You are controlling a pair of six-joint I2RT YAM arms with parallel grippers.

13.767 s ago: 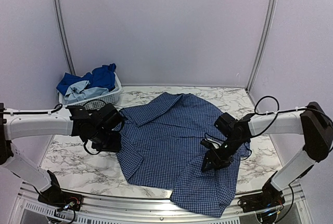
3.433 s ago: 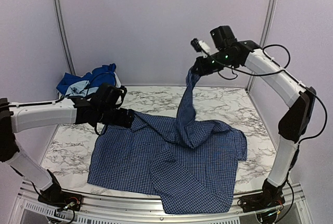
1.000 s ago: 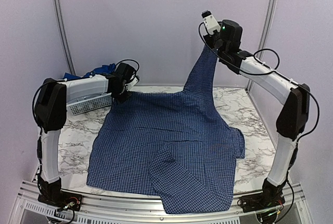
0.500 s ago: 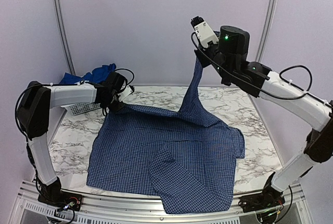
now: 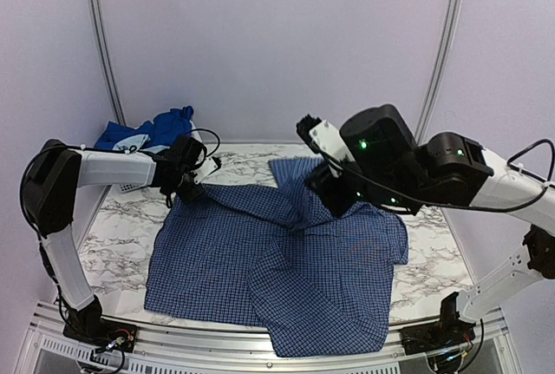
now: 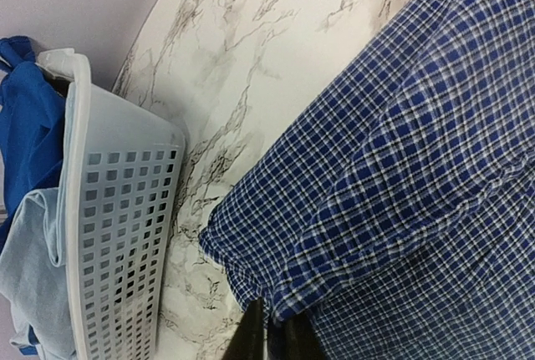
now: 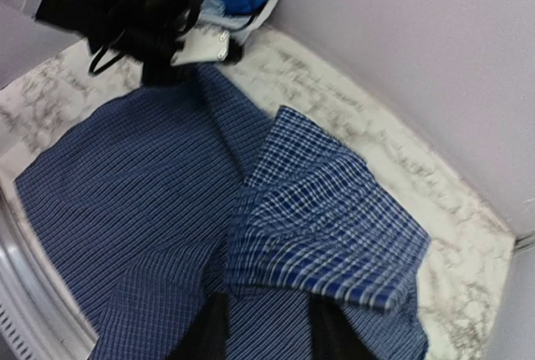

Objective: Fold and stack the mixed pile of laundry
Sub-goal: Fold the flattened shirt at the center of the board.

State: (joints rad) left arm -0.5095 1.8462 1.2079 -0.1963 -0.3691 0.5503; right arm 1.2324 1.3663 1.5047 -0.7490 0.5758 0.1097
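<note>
The navy small-check shirt (image 5: pixel 277 261) lies spread over the marble table, with one loose flap (image 7: pixel 334 218) falling towards its far middle. My left gripper (image 5: pixel 186 185) is at the shirt's far left corner. In the left wrist view its fingers (image 6: pixel 272 339) stand close together with a fold of the checked cloth (image 6: pixel 401 168) pinched between them. My right gripper (image 5: pixel 323 202) hovers high over the flap. In its wrist view the fingers (image 7: pixel 267 331) are apart, with cloth only beneath them. Royal blue clothes (image 5: pixel 165 127) and a pale blue T-shirt (image 6: pixel 29 285) fill the basket.
The white slatted basket (image 6: pixel 117 235) stands at the far left corner, close beside my left gripper. Bare marble (image 5: pixel 113 244) shows left of the shirt and at the far right (image 5: pixel 390 166). The shirt's hem hangs over the near table edge (image 5: pixel 329 339).
The right arm has risen high above the table. The shirt part it held up is now falling towards the shirt, and its fingers have parted. The left gripper moved towards the far side.
</note>
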